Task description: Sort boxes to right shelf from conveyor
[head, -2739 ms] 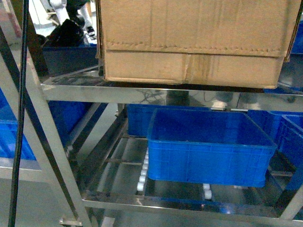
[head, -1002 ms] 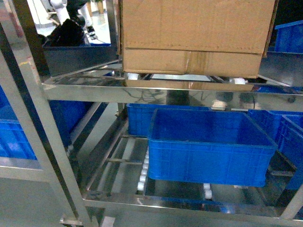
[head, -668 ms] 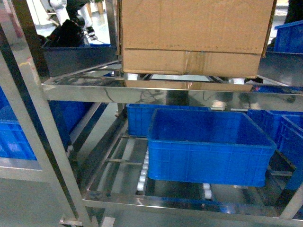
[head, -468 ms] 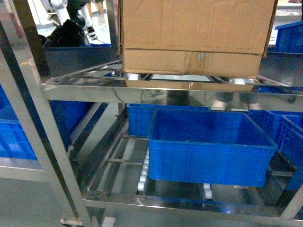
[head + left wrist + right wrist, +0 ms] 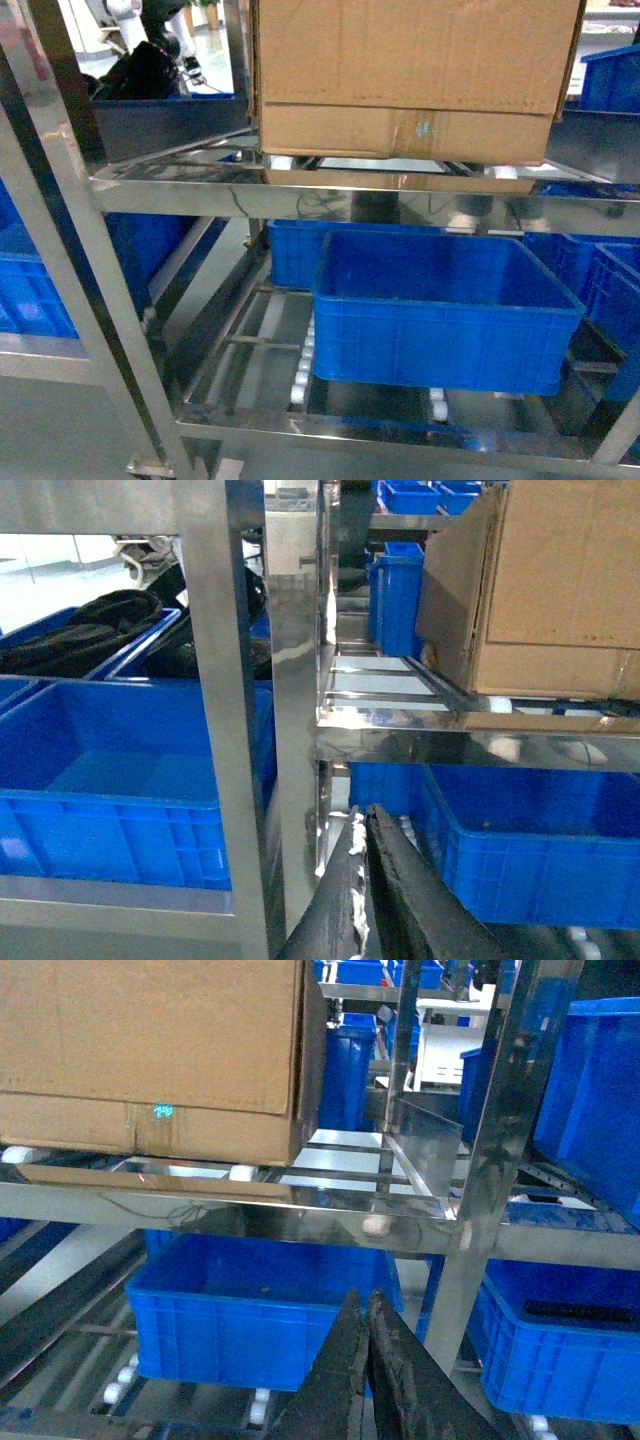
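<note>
Brown corrugated cardboard makes up the box (image 5: 405, 80), which sits on the upper tier of the steel rack (image 5: 300, 195), resting on white rollers (image 5: 283, 161) that peek out beneath its base; a perforated line runs across its front a little above the bottom edge. Both wrist views show the box from the side, standing on the same tier with its lower edge mirrored in the polished front rail. Under it, on the lower tier, a blue plastic crate (image 5: 445, 310) rests on more roller tracks, with further blue crates behind and to either side. Neither tool touches the box: the left tool (image 5: 362, 830) and the right tool (image 5: 362, 1305) each hang low before the rack with their dark fingers pressed together, clenched on nothing.
</note>
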Robot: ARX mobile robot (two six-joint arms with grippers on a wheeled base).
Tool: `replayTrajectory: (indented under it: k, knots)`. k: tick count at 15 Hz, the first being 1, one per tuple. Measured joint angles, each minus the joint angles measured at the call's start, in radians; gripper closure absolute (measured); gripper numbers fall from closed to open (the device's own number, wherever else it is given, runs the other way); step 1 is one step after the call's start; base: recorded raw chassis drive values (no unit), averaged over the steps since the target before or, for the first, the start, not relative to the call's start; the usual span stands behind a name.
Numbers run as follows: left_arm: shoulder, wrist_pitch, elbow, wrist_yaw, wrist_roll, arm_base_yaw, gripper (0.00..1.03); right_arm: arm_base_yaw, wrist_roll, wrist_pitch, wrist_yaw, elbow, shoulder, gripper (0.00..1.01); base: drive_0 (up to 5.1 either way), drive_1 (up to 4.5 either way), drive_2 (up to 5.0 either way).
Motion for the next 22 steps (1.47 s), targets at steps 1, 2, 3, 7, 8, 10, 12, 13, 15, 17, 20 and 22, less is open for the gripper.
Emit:
replayTrajectory:
  k: [1,2,3,7,8,10,12,13,15,17,20,22]
  knots:
    - [-0.07,-0.041,-0.03,0.0,0.0,0.0,1.01,0.0,0.0,-0.038,0.0,-0.026,-0.063,0.99,0.0,0.0,0.0]
    - [-0.112,-0.071,-0.042,0.0,0.0,0.0,1.01,0.0,0.0,-0.062,0.0,-0.035,-0.099,0.99,0.0,0.0,0.0]
    - [-0.14,-0.091,-0.049,0.0,0.0,0.0,1.01,0.0,0.0,-0.079,0.0,-0.041,-0.126,0.99,0.0,0.0,0.0]
    - [-0.263,-0.161,-0.079,0.0,0.0,0.0,1.01,0.0,0.0,-0.144,0.0,-0.07,-0.233,0.99,0.0,0.0,0.0]
    - [-0.286,-0.187,-0.079,0.0,0.0,0.0,1.01,0.0,0.0,-0.163,0.0,-0.07,-0.254,0.99,0.0,0.0,0.0]
    - [-0.298,-0.201,-0.079,0.0,0.0,0.0,1.01,0.0,0.0,-0.174,0.0,-0.07,-0.265,0.99,0.0,0.0,0.0]
    - [-0.307,-0.211,-0.079,0.0,0.0,0.0,1.01,0.0,0.0,-0.182,0.0,-0.07,-0.272,0.99,0.0,0.0,0.0]
    - [-0.313,-0.216,-0.079,0.0,0.0,0.0,1.01,0.0,0.0,-0.187,0.0,-0.069,-0.276,0.99,0.0,0.0,0.0]
    - [-0.336,-0.234,-0.079,0.0,0.0,0.0,1.01,0.0,0.0,-0.205,0.0,-0.069,-0.294,0.99,0.0,0.0,0.0]
    - [-0.363,-0.266,-0.079,-0.001,0.0,0.0,1.01,0.0,0.0,-0.369,0.0,-0.069,-0.405,0.99,0.0,0.0,0.0]
    - [-0.527,-0.457,-0.079,0.0,0.0,0.0,1.01,0.0,0.0,-0.392,0.0,-0.069,-0.465,0.99,0.0,0.0,0.0]
    - [-0.536,-0.459,-0.079,0.0,0.0,0.0,1.01,0.0,0.0,-0.388,0.0,-0.069,-0.466,0.99,0.0,0.0,0.0]
